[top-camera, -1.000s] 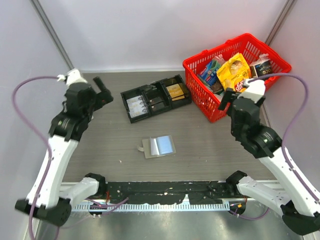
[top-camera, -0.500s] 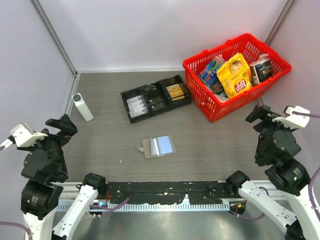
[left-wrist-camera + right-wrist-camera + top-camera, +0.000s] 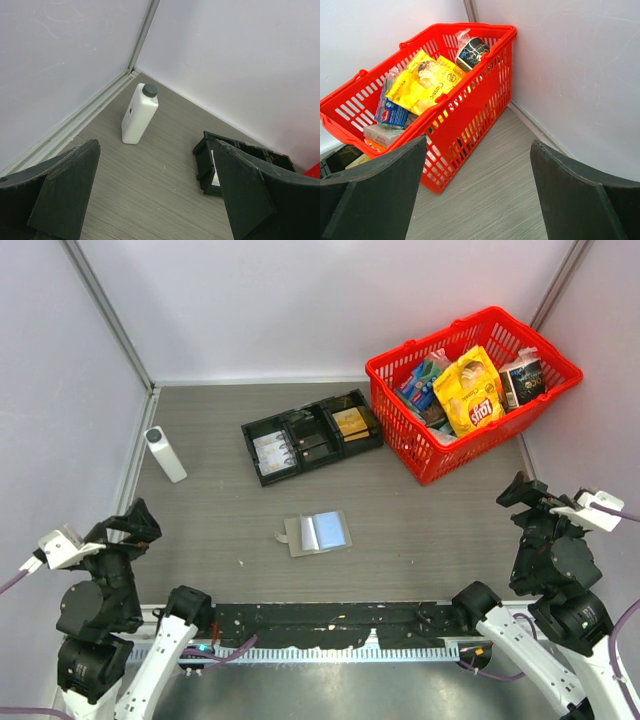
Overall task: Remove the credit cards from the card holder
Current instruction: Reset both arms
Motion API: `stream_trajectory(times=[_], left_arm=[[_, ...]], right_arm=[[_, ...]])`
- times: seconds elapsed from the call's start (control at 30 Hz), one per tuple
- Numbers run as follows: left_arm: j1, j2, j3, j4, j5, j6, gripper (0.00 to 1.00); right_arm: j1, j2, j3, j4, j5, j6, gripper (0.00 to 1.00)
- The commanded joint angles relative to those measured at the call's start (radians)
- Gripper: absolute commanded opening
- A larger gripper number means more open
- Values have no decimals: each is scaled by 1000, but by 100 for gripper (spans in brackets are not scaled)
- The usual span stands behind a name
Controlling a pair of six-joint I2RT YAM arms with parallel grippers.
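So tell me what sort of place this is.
Probably a robot test cell staged like a shop counter: plain pale walls box in a grey table, a red shopping basket holds snack packs, and a black compartmented tray sits beside it.

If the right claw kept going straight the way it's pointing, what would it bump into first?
Hard to say what the right claw would meet first; depth is unclear, so it could be the red basket, the table or the wall beyond.

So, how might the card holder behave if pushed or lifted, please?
Lying flat on the table, the card holder would probably slide rather than tip. It looks thin, so likely light, awkward to pinch. The glossy credit cards may slip.
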Motion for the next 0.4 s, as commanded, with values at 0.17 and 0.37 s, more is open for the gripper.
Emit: stream_trajectory(times=[0.17,0.37], left_arm=[[-3,-19,-14,19,10,27,99],[-3,-25,-10,17,7,41,99]], right_arm=[[-2,28,-13,48,44,10,89],[-2,18,-20,46,67,4,89]])
